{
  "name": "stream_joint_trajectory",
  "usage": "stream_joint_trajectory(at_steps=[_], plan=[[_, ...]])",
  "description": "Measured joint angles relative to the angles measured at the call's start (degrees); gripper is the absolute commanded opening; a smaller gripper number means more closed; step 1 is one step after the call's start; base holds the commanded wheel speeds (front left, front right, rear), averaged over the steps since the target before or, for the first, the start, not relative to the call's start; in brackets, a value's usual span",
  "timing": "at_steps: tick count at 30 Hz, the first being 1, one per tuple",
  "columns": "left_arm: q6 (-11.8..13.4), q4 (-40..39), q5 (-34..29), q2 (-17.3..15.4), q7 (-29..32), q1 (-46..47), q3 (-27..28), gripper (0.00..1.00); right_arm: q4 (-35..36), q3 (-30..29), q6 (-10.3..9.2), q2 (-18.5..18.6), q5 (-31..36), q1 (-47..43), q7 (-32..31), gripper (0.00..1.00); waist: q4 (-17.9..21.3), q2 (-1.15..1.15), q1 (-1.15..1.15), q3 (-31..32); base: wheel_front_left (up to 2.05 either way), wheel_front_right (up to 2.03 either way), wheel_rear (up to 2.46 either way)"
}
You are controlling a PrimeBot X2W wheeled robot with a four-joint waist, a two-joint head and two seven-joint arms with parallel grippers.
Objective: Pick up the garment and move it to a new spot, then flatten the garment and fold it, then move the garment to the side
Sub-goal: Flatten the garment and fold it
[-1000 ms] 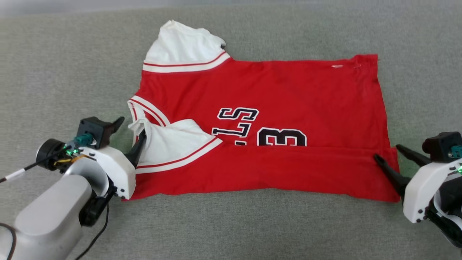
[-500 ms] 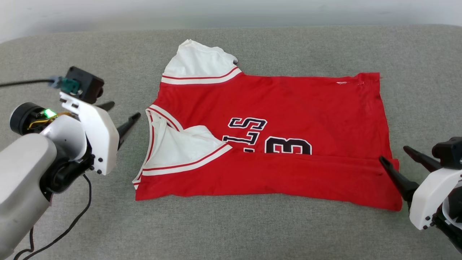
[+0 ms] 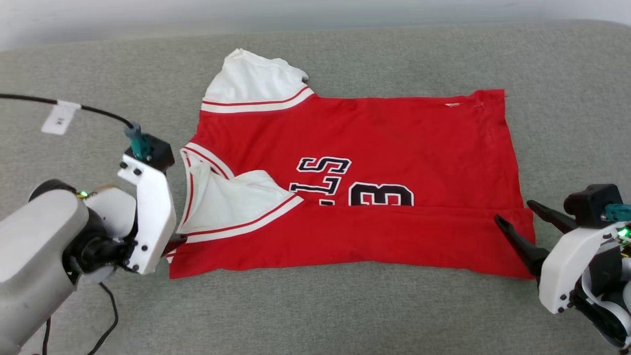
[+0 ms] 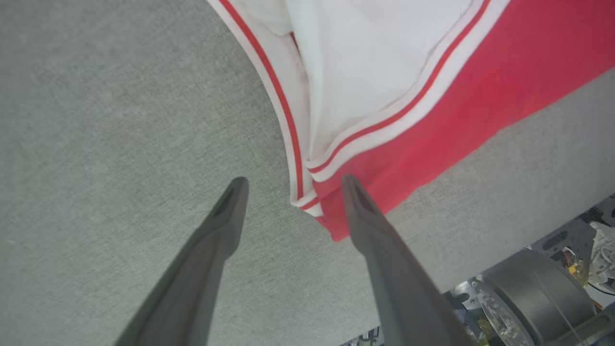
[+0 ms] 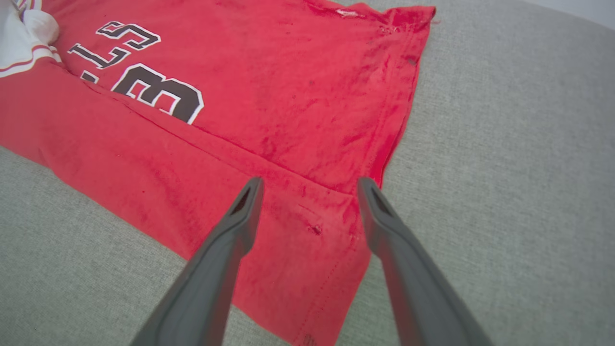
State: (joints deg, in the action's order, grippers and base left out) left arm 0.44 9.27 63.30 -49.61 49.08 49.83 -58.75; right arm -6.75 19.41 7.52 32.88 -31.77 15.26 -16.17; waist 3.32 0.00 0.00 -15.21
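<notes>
The garment (image 3: 355, 133) lies spread on the grey surface, red with white sleeves. Its near long edge is folded up over the lower part of the black lettering (image 3: 355, 185). My left gripper (image 4: 293, 185) is open, its fingers straddling the garment's (image 4: 413, 96) near left corner where the striped trim ends. In the head view its white housing hides most of the fingers (image 3: 177, 240). My right gripper (image 3: 514, 211) is open over the near right corner by the hem. In the right wrist view its (image 5: 310, 182) fingers stand apart above the red cloth (image 5: 269, 96), holding nothing.
The grey fabric surface (image 3: 315, 310) runs well beyond the garment on every side, with a pale wall behind its far edge. A black cable with a white tag (image 3: 59, 118) trails from my left wrist. Robot base parts (image 4: 538, 298) show past the near edge.
My left gripper left the white sleeve, swung out to the left, then came back at the near left corner. The right gripper stays by the near right corner. The head view shifted.
</notes>
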Motion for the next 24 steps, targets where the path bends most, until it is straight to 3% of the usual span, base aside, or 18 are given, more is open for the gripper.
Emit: stream_joint_trajectory(at_steps=[12,13,14,15,24], plan=[[-1.63,6.28,-0.25,1.48,1.58,-2.36,-3.18,1.0,-1.85,2.02,0.0,-0.85,-0.82,2.49,0.38,1.0,2.46,0.0,-0.01,-2.12,0.0,0.0,0.0],[-1.85,6.65,-0.04,1.62,1.48,-2.37,-3.18,0.92,-2.09,2.23,0.0,-0.83,-1.03,2.57,0.49,1.0,2.52,0.0,-0.01,-2.16,0.0,0.0,0.0],[-2.01,6.98,-0.02,1.74,1.19,-2.41,-3.18,0.26,-2.25,2.42,0.0,-0.78,-1.09,2.71,0.49,1.0,2.57,0.0,-0.01,-2.16,0.0,0.0,0.0],[-2.36,7.31,-0.03,1.87,0.85,-2.49,-3.18,0.0,-2.34,2.58,0.0,-0.66,-1.16,3.07,0.51,1.0,2.58,0.0,-0.01,-2.11,0.0,0.0,0.0],[-4.56,7.1,-0.01,2.07,-1.9,-2.97,-3.21,0.0,0.79,6.02,0.0,7.83,-1.09,9.62,-4.86,1.0,1.82,0.0,0.0,0.22,0.0,0.0,0.0]])
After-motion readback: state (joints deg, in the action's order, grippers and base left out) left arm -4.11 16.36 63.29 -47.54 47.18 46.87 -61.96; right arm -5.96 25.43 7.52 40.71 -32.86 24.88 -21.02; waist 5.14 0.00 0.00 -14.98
